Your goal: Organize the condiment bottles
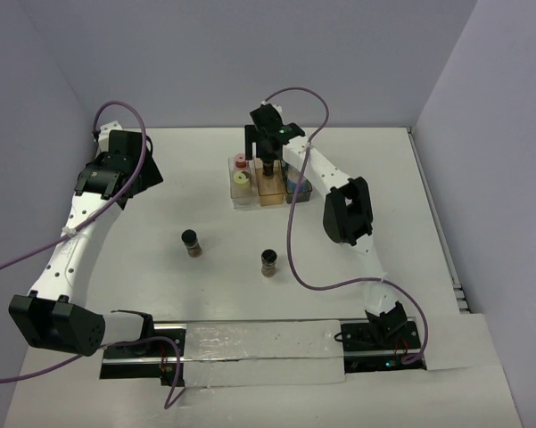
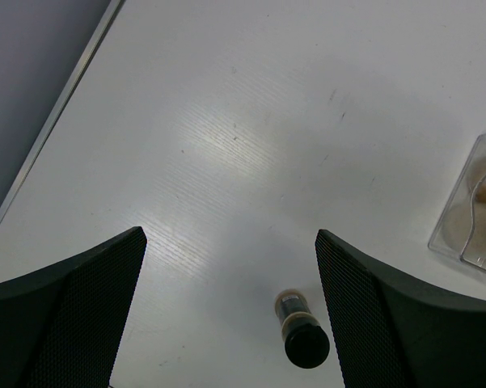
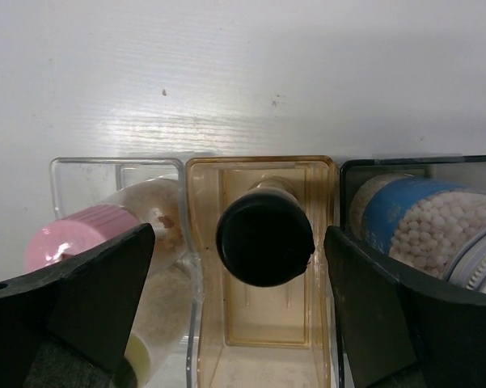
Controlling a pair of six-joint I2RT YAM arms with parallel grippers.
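A black-capped jar [image 3: 264, 238] stands in the amber compartment [image 3: 263, 162], the middle one of a three-part tray [image 1: 235, 201] at the far middle of the white worktop [image 1: 383, 178]. Its cap points up at the wrist camera, and no label shows on it.

The right hand [image 3: 238, 233] hangs directly above this jar. Its fingers [image 3: 81, 299] are spread wide, one over each neighbouring compartment, with a clear gap to the cap on both sides.

The clear compartment [image 3: 117, 166] on one side holds a pink-capped bottle [image 3: 85, 236] with pale contents. A cream-capped bottle [image 1: 241, 178] stands just beside it on the near side.

The grey compartment [image 3: 420, 162] on the other side holds a blue-labelled bottle [image 3: 404, 212] full of small white balls, with a ridged pale cap. The print on its blue label is too blurred to read.

Two more dark, black-capped jars stand upright on the open worktop, well apart from the tray and from each other. The left jar [image 1: 191, 242] is toward the left arm, and the middle jar [image 1: 268, 262] is nearer the centre. Each has a tan band whose writing is too small to read.

The left hand [image 2: 230, 235] hovers over bare worktop at the far left with its fingers spread, holding nothing. The left jar sits low between them in its wrist view, and a corner of the clear compartment shows at the right edge.
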